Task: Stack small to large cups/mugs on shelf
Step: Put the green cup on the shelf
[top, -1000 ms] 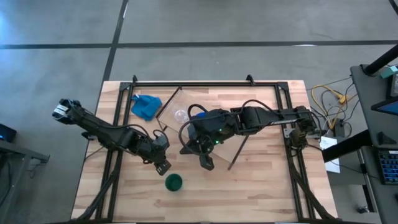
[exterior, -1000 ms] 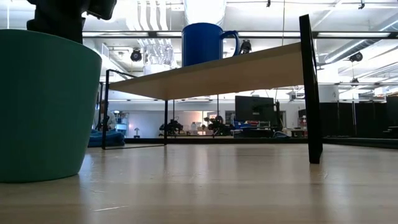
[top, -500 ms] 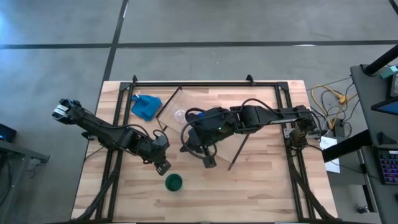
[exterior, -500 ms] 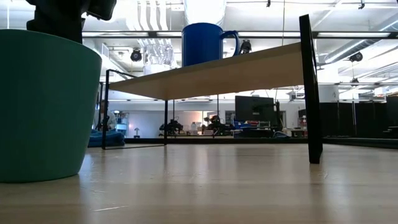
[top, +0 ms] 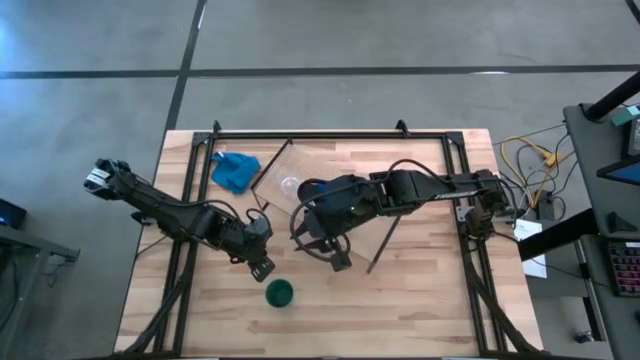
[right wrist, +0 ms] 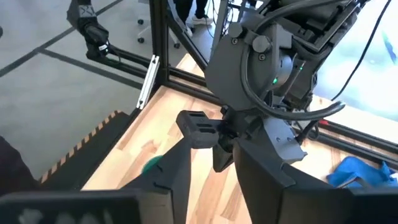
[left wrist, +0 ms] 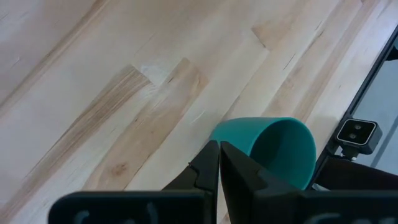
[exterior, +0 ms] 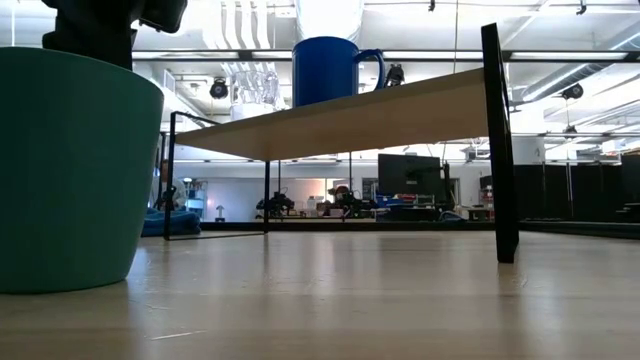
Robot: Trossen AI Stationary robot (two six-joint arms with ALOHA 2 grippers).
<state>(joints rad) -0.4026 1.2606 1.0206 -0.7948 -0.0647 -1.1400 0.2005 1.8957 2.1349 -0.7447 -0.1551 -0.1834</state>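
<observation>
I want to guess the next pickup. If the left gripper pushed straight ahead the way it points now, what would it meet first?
Most likely the green cup, standing on the table just beyond the shut left gripper. In the high view the cup sits slightly past the gripper; their exact height offset is unclear.

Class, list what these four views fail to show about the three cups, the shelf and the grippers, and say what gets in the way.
- Glass cup: tiny in the high view; its contents cannot be made out.
- Blue mug: mostly under the right arm in the high view.
- Green cup: cut by the low view's left edge.
- Shelf: its top is unseen in the low view, and the arm covers much of it from above.
- Right gripper: nothing between its open fingers.
</observation>
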